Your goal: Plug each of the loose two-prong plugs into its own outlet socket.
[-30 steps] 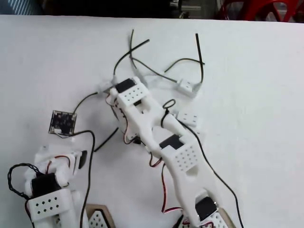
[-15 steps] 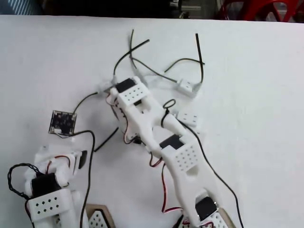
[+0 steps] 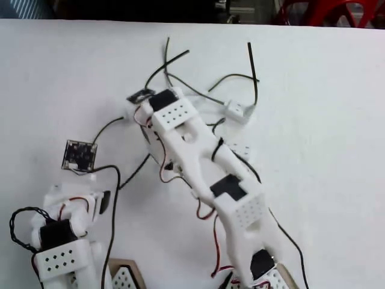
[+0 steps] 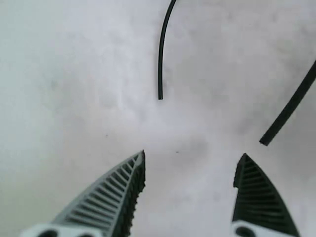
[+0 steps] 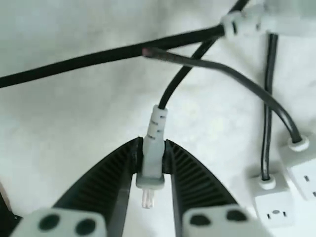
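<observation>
Inside clenched right hand (image 5: 151,144): white plug (image 5: 151,160)

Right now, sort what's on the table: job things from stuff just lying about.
Job: plug, clamped in right gripper; outlet; second outlet beside it.
Part of the robot: left wrist camera; left gripper, open, holding nothing.
</observation>
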`<state>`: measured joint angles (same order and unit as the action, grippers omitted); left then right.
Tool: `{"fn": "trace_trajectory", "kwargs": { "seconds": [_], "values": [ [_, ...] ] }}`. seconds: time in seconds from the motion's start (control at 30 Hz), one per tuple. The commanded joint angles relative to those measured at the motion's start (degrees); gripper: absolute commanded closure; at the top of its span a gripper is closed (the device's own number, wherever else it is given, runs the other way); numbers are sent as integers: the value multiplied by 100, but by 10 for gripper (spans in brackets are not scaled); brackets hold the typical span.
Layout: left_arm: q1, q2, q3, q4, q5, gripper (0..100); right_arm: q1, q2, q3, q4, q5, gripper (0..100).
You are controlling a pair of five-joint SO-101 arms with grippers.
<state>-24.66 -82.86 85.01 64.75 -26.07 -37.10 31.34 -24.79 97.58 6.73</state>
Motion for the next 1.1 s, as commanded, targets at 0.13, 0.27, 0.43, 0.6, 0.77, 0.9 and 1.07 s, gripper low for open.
{"fn": "trace_trajectory", "kwargs": {
  "seconds": [0.13,0.27,0.43,0.6,0.77,0.9,1.07],
  "values": [
    [4,-75,-18,-141,-9,714,-356,-2396,1187,84,-44,981],
    [4,-75,-18,-141,-9,714,-593,-3556,1864,75,-70,981],
    [4,-75,-18,-141,-9,714,-884,-4760,2400,48,-79,981],
    [4,-75,-18,-141,-9,714,-796,-5481,3024,-382,-79,981],
    [4,-75,-18,-141,-9,714,-769,-6185,3578,-760,-79,981],
    [4,-75,-18,-141,-9,714,-646,-6879,3956,-1059,-88,981],
    [4,-75,-35,-141,26,711,-136,-7538,4941,-2070,-475,981]
  ]
}}
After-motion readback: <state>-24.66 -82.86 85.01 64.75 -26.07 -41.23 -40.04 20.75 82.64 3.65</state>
